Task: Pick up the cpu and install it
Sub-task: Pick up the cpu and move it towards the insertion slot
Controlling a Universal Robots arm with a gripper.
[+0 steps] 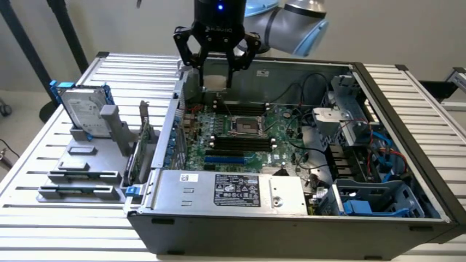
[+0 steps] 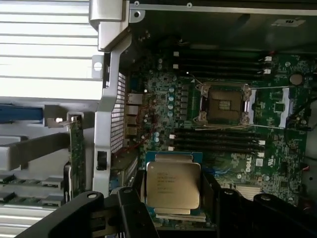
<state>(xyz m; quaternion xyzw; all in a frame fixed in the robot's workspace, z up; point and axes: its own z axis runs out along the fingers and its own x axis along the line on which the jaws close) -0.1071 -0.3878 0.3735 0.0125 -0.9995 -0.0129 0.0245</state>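
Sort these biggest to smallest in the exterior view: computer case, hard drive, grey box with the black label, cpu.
1. computer case
2. grey box with the black label
3. hard drive
4. cpu
The grey box sits nearer the camera, so its lead over the hard drive is less sure.

ROBOTIQ is printed on the hand [image 1: 217, 66], DELL on the motherboard [image 2: 277, 144].

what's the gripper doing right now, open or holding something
gripper: jaws closed on the cpu, holding it
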